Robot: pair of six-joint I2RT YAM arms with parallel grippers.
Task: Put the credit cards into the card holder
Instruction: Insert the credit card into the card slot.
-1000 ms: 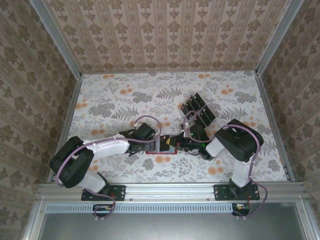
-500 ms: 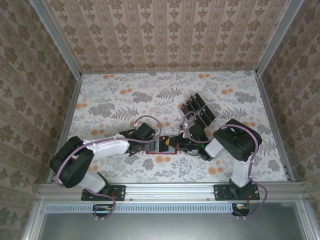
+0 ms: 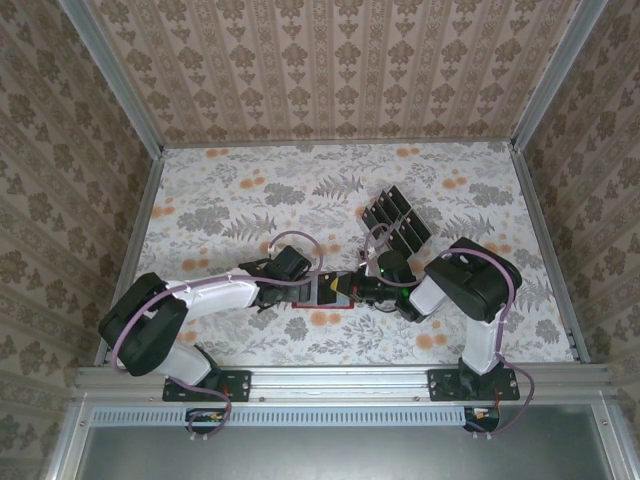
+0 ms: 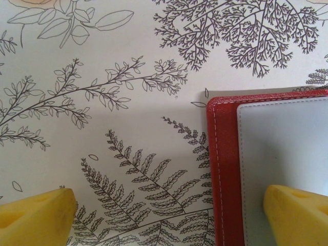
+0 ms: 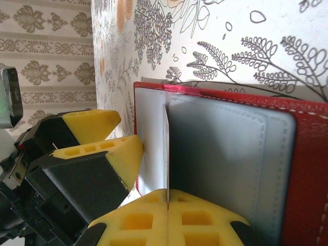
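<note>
Floral paper covers the table [image 3: 220, 200], which is boxed in by patterned walls [image 3: 330, 70]. On it, near the middle and toward the near edge, the red card holder [image 3: 325, 291] lies opened flat with its greyish pockets facing up. The left gripper [image 3: 303, 286] reaches in from the left with its jaws spread wide. In its wrist view one yellow fingertip [image 4: 36, 218] sits over bare table and the other overlaps the holder's left pocket [image 4: 287, 154]. The right gripper [image 5: 168, 202] comes from the right, pads pressed together on a thin card [image 5: 166, 148] seen edge-on, standing upright over the seam between two pockets. More credit cards [image 3: 397, 220] stand in dark tilted rows just beyond the right gripper, in a rack separate from the holder
</note>
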